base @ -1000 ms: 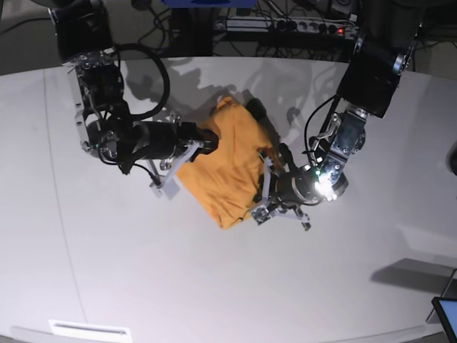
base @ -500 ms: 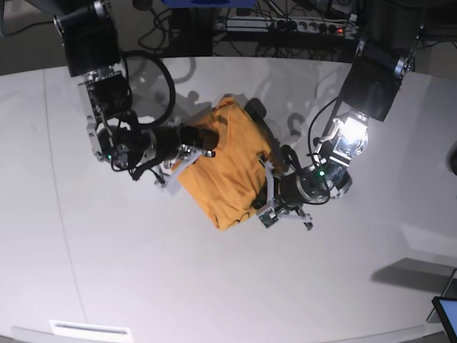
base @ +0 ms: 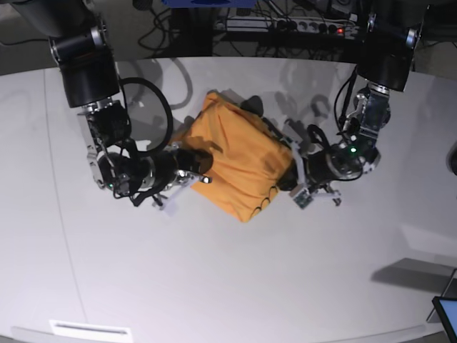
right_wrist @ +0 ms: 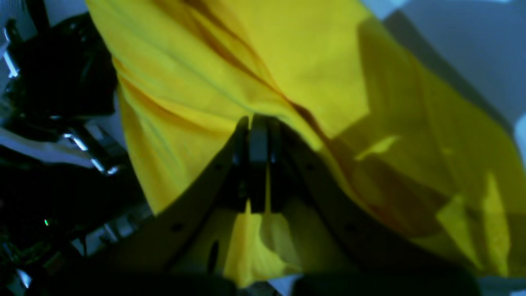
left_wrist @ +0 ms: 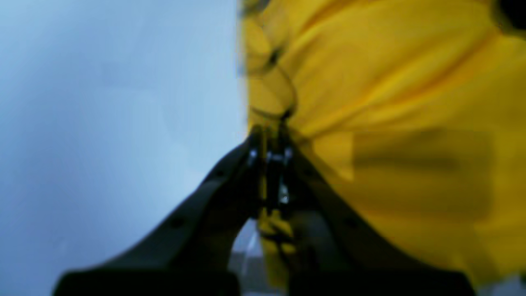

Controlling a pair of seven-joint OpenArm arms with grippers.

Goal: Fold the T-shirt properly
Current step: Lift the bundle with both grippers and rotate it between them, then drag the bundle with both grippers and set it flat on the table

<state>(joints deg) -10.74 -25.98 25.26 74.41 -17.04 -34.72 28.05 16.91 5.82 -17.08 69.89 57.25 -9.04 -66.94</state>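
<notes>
White worktop (base: 228,286) fills the base view, cables along the top edge; the T-shirt (base: 239,161) sits bunched at centre, partly lifted between both arms; your left tool (left_wrist: 269,139) is clamped on an edge at the cloth's right, your right tool (right_wrist: 257,127) clamped on cloth at its left; judged step: carrying a fold across; next, you must lay it flat, edges aligned, before releasing.

We record the T-shirt (base: 239,161) as orange-yellow, with a row of black curved loops at one edge. We list the left gripper (left_wrist: 269,142) and right gripper (right_wrist: 257,127) as black with small silver fittings. We note the table (base: 214,286) as pale grey-white, unpatterned.
</notes>
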